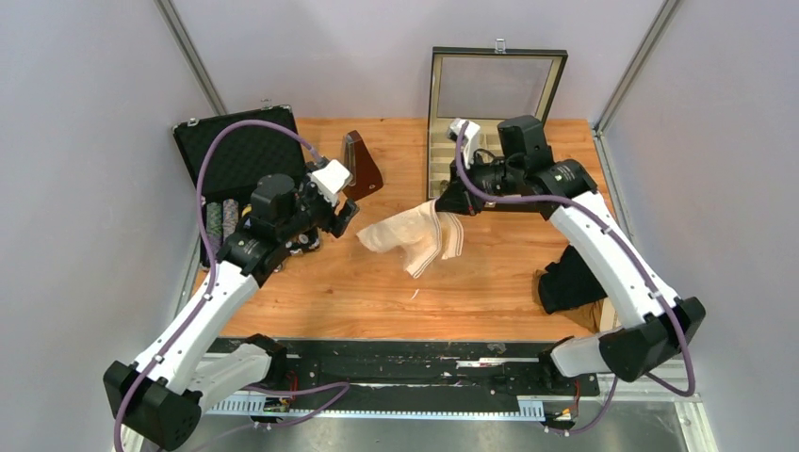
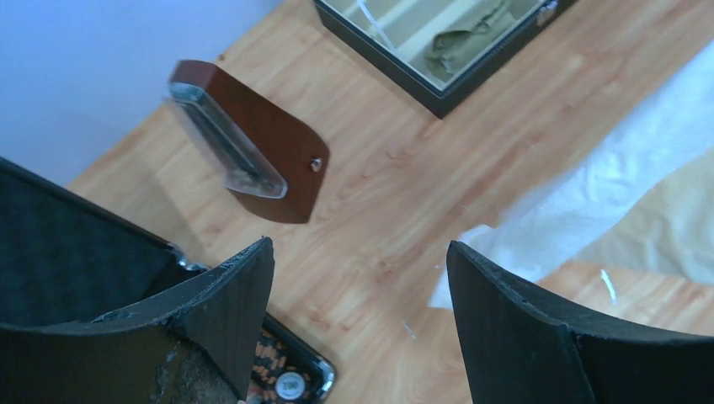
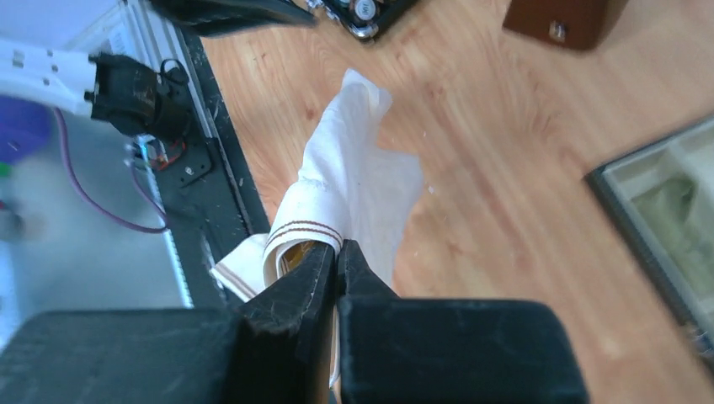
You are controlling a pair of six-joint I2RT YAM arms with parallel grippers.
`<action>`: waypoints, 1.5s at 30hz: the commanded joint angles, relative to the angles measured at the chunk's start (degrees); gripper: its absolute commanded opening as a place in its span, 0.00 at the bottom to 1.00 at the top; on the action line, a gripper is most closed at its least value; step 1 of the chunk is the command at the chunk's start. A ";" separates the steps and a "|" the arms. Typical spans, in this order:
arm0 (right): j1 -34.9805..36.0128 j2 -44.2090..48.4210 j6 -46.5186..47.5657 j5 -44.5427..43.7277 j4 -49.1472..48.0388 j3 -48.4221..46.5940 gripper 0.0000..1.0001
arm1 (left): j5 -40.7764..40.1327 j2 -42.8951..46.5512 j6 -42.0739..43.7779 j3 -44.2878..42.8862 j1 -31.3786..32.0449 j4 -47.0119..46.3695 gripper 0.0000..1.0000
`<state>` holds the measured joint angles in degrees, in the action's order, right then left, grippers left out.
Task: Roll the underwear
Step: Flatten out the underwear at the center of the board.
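Observation:
A cream-beige underwear (image 1: 412, 235) with a striped pale waistband hangs crumpled over the middle of the wooden table. My right gripper (image 1: 443, 200) is shut on its waistband (image 3: 307, 231) and holds that end lifted. The cloth (image 3: 354, 160) hangs clear of the table. My left gripper (image 1: 347, 218) is open and empty, just left of the cloth's edge (image 2: 589, 194). A black underwear (image 1: 571, 279) lies at the right edge under my right arm. An olive-khaki one (image 2: 467, 38) sits in the divided box.
A black divided box (image 1: 438, 155) with a raised glass lid stands at the back centre. A brown wooden stand (image 1: 361, 165) is left of it. An open black case (image 1: 231, 155) with patterned rolls (image 1: 223, 221) lies at the back left.

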<state>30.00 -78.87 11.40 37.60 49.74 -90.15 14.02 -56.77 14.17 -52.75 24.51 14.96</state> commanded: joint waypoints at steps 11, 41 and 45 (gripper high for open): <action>-21.00 -11.86 -15.69 2.65 -8.11 30.24 0.00 | 26.40 -11.67 10.62 -0.18 9.22 1.68 0.69; -28.08 -13.29 -21.39 5.64 -9.99 32.58 0.00 | 15.53 -39.03 24.06 -1.98 27.52 -20.73 0.44; -28.14 -12.73 -20.95 5.23 -10.07 33.28 0.00 | 18.71 -39.42 24.12 -2.53 27.68 -19.46 0.33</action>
<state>2.00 -92.58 -8.95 41.76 41.23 -57.08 29.93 -95.53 36.80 -52.97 51.77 -3.03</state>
